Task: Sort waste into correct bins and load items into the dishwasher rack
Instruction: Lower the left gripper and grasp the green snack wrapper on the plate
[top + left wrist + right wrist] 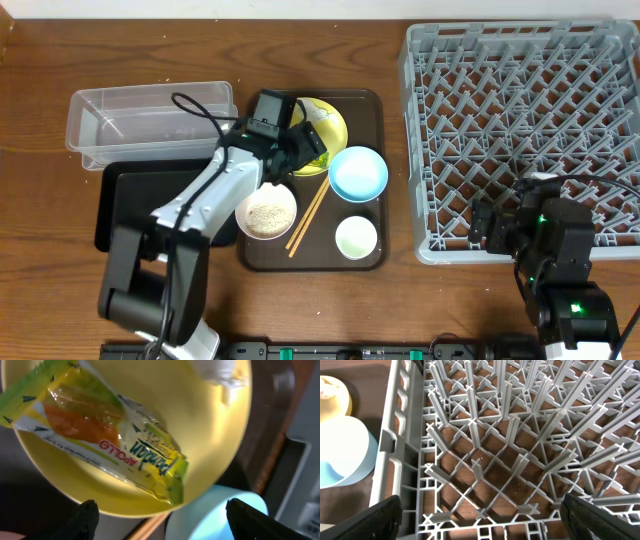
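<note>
**One snack wrapper (115, 445) is lying on the yellow plate (210, 445), with both pincers gaping empty**

Nearest the robot, the right gripper (482, 510) is hanging over the near left corner of the grey dishwasher rack (520, 130). Its fingers are spread wide with nothing between them, and upright pegs are standing directly beneath.

On the dark brown serving tray (380, 255), the near row is holding a small white cup (356, 237) and a white bowl of rice (266, 212). The wooden chopsticks (308, 218) are lying slanted between them. Just behind the cup, the light blue bowl (358, 172) is sitting just beside the plate.

The left arm is stretching over the shallow black tray (120, 200), covering much of it, and is passing over the rice bowl's left edge. The left gripper (160, 507) is hovering above the plate and hiding the plate's left half from overhead. Its fingers are standing wide apart and gripping nothing. In the wrist view the green-and-orange wrapper is resting flat in the plate, beyond the fingertips. A crumpled white scrap (215, 372) is sitting at the plate's far rim.

Farther left, the clear plastic box (130, 125) is lying beyond the black tray, touching or nearly touching it.

Counting up, there are:
- one wrapper
- one scrap
- one plate
- two bowls
- one cup
- two chopsticks
- two bins
- one serving tray
- one rack
</note>
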Robot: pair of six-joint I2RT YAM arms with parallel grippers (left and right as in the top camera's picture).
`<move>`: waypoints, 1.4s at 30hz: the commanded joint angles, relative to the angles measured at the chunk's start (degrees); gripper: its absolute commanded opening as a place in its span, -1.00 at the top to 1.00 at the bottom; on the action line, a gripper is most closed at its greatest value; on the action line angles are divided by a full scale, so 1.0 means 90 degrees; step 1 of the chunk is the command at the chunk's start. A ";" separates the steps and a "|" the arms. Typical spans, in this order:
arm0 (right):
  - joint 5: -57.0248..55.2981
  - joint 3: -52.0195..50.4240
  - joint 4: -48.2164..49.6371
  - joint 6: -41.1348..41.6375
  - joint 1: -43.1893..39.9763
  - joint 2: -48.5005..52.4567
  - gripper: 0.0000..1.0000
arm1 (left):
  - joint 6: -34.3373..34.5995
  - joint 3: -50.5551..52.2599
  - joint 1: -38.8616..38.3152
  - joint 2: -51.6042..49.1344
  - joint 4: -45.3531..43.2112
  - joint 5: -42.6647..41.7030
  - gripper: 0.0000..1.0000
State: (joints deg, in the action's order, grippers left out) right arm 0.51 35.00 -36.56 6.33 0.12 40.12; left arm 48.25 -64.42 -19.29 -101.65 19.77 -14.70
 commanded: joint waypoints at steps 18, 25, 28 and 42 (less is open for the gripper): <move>0.0051 0.0158 0.0007 0.0056 0.0032 0.0002 -0.99 | 0.0653 -0.0119 -0.0010 -0.0918 -0.0627 0.0134 -0.64; 0.0049 0.0158 0.0012 0.0053 0.0032 0.0002 -0.98 | 0.0651 -0.0119 -0.0010 -0.0974 -0.0668 0.0260 -0.01; 0.0049 0.0158 0.0012 0.0053 0.0032 0.0002 -0.98 | 0.0651 -0.0119 -0.0002 -0.0971 -0.0665 0.0304 0.10; 0.0046 0.0158 0.0012 0.0053 0.0032 0.0002 -0.98 | 0.0648 -0.0119 -0.0002 -0.0969 -0.0665 0.0423 0.88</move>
State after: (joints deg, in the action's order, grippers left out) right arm 0.51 35.09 -36.56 6.33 0.12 40.12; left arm 54.02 -64.66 -19.29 -109.43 13.52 -11.99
